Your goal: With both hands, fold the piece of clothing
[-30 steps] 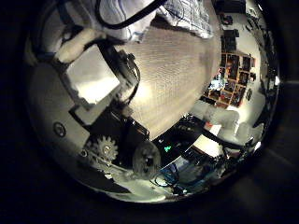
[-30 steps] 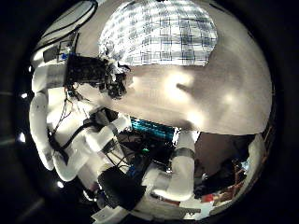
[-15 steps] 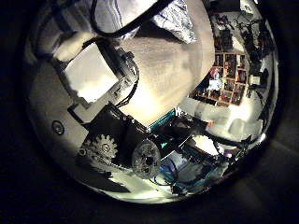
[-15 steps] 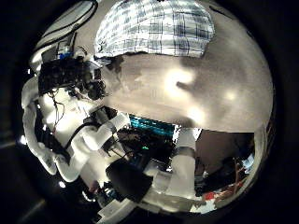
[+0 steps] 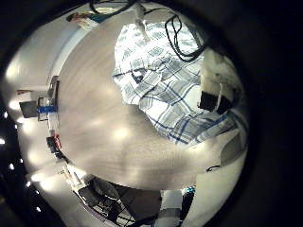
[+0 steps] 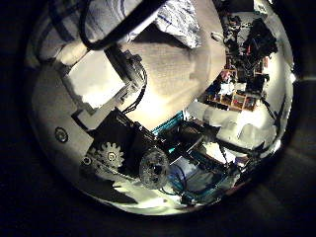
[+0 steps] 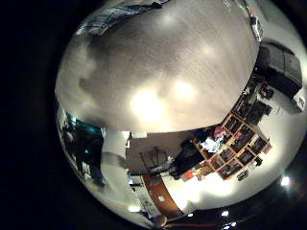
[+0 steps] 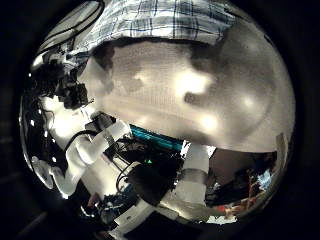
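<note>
A checked shirt (image 5: 166, 80) lies rumpled on the table (image 5: 95, 142) in the left little finger side palm view. My left hand's finger (image 5: 214, 90) reaches over the shirt's edge, close to it. In the left thumb side palm view the shirt (image 6: 118, 15) lies just past my left hand's fingers (image 6: 99, 79); I cannot see whether they hold it. The right thumb side palm view shows the shirt (image 8: 160, 20) at the table's far side and my left hand (image 8: 65, 88) beside it. My right hand's fingers show in no view.
The bare table top (image 7: 163, 67) fills the right little finger side palm view, with a strip of the shirt (image 7: 115, 17) at its edge. Shelves (image 6: 237, 84) and room clutter stand beyond the table edge. Small objects (image 5: 38, 104) sit past the table's edge.
In the left thumb side view the shirt has come closer to my left hand's fingers. The right thumb side view has shifted; the shirt now sits at its edge.
</note>
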Robot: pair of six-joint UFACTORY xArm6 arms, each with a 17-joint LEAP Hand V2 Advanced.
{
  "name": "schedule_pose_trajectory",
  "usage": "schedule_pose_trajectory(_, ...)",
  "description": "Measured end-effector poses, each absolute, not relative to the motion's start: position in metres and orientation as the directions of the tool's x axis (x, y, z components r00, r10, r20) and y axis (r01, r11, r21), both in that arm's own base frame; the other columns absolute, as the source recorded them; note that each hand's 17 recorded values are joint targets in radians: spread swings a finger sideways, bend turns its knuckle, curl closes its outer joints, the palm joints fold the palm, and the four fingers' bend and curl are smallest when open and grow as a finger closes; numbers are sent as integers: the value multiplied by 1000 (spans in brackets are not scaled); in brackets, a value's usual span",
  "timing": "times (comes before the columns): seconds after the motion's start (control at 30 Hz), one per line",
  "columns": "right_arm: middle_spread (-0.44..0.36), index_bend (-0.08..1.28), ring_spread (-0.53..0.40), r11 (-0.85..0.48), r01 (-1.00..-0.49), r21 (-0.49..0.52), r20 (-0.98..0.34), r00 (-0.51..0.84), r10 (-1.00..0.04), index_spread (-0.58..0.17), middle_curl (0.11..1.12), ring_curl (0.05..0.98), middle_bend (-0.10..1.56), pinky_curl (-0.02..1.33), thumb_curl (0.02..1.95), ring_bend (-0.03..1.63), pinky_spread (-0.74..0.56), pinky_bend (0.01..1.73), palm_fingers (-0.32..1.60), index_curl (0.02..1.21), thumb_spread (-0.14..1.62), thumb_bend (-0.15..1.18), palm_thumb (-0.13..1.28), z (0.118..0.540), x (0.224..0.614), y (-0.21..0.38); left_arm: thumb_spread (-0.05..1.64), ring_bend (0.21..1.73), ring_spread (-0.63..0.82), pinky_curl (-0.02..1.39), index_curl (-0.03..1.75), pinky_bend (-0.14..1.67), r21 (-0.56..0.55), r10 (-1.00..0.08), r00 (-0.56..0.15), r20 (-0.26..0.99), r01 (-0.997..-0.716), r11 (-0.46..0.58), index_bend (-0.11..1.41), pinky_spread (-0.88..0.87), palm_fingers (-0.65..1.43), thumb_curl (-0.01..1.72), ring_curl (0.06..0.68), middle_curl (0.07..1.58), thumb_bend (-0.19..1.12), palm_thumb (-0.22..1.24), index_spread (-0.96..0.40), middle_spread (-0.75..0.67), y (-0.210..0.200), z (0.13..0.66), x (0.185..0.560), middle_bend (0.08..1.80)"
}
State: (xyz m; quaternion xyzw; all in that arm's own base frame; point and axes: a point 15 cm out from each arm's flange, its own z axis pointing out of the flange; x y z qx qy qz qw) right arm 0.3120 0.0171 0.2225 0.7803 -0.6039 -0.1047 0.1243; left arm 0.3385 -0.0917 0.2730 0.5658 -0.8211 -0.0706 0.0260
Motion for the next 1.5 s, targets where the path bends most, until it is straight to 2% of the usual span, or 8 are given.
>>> schedule_pose_trajectory(0.23, -31, 156, -37, -226, -922, 314, 5, 240, -971, -204, 391, 280, 278, 272, 300, 637, 325, 520, 232, 265, 1012, -20, 265, 193, 321, 33, 1076, 1362, -449, 639, 1390, 1122, 157, -932, -361, -39, -923, 351, 324, -613, 1067, 604, 514, 1069, -13, 853, -717, -593, -89, 277, 336, 939)
schedule_pose_trajectory(0.43, -105, 200, -116, -218, -928, 303, 26, 237, -971, -245, 435, 287, 407, 240, 340, 694, 247, 465, 424, 290, 1058, 19, 464, 184, 328, 44, 1077, 1358, -449, 638, 1428, 1117, 155, -932, -361, -47, -924, 350, 299, -614, 1073, 609, 513, 1083, -13, 852, -716, -603, -86, 281, 334, 924)
schedule_pose_trajectory(0.6, -218, 229, -246, -210, -940, 271, 41, 229, -973, -342, 509, 339, 544, 218, 382, 867, -47, 525, 799, 329, 1073, 44, 638, 183, 338, 45, 1077, 1355, -453, 637, 1451, 1113, 149, -932, -359, -49, -925, 349, 279, -618, 1078, 612, 512, 1092, -13, 851, -711, -609, -86, 285, 335, 910)
schedule_pose_trajectory(0.63, -240, 239, -264, -206, -941, 269, 47, 227, -973, -373, 529, 354, 587, 231, 397, 925, -186, 622, 1038, 330, 1075, 64, 697, 183, 339, 44, 1077, 1354, -454, 637, 1454, 1113, 150, -932, -359, -51, -925, 348, 276, -619, 1079, 612, 511, 1093, -13, 851, -710, -611, -85, 286, 335, 907)
schedule_pose_trajectory(0.77, -293, 448, -287, -191, -954, 229, 66, 211, -975, -435, 637, 449, 740, 343, 427, 1025, -370, 842, 1260, 471, 1080, 68, 798, 185, 349, 43, 1077, 1353, -455, 636, 1469, 1108, 161, -931, -361, -55, -923, 349, 264, -622, 1085, 614, 510, 1098, -13, 851, -706, -618, -83, 289, 333, 898)
schedule_pose_trajectory(0.97, -286, 720, -270, -178, -982, 68, 77, 183, -980, -449, 755, 530, 926, 462, 443, 1154, -381, 1095, 1271, 646, 1137, 50, 860, 204, 378, 47, 1077, 1350, -456, 636, 1487, 1103, 178, -927, -372, -52, -917, 358, 249, -625, 1090, 613, 509, 1105, -15, 842, -697, -626, -80, 294, 324, 887)
schedule_pose_trajectory(1.1, -270, 880, -250, -166, -985, 49, 79, 169, -982, -423, 826, 585, 1046, 531, 467, 1252, -340, 1222, 1206, 763, 1207, 59, 912, 217, 374, 41, 1077, 1345, -457, 637, 1499, 1103, 192, -923, -383, -49, -910, 367, 233, -626, 1086, 614, 508, 1110, -14, 840, -690, -630, -77, 298, 315, 884)
schedule_pose_trajectory(1.5, -234, 979, -229, -149, -986, 78, 86, 156, -984, -365, 911, 660, 1157, 615, 518, 1354, -271, 1342, 1090, 918, 1264, 32, 972, 278, 326, 30, 1076, 1336, -458, 638, 1529, 1095, 239, -908, -420, -17, -883, 404, 200, -628, 1096, 610, 506, 1112, -15, 831, -665, -642, -75, 316, 294, 872)
